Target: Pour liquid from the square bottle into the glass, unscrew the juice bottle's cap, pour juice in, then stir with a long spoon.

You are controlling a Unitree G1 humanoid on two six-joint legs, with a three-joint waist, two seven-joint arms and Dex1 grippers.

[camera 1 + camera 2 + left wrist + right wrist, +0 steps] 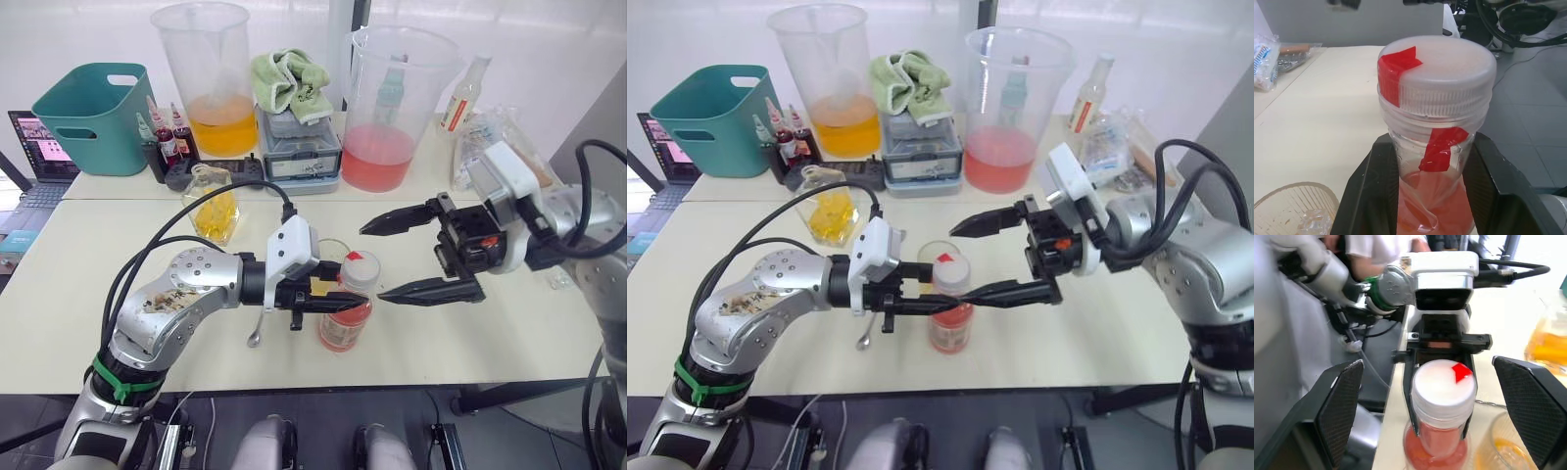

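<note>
- Now the left gripper clamps the juice bottle by its neck, standing it upright on the table near the front edge.
- The white cap, marked with red tape, sits on the bottle, so unscrewing is the step in hand.
- The right gripper hangs wide open just beside the cap, its 2 fingers spread either side and touching nothing.
- Behind the bottle stands the glass, yellow liquid in its bottom; the square bottle rests further back.
- The long spoon lies on the table under the left arm.
- Next, I reckon, the right fingers must close squarely on the cap and twist while the left holds firm.
</note>
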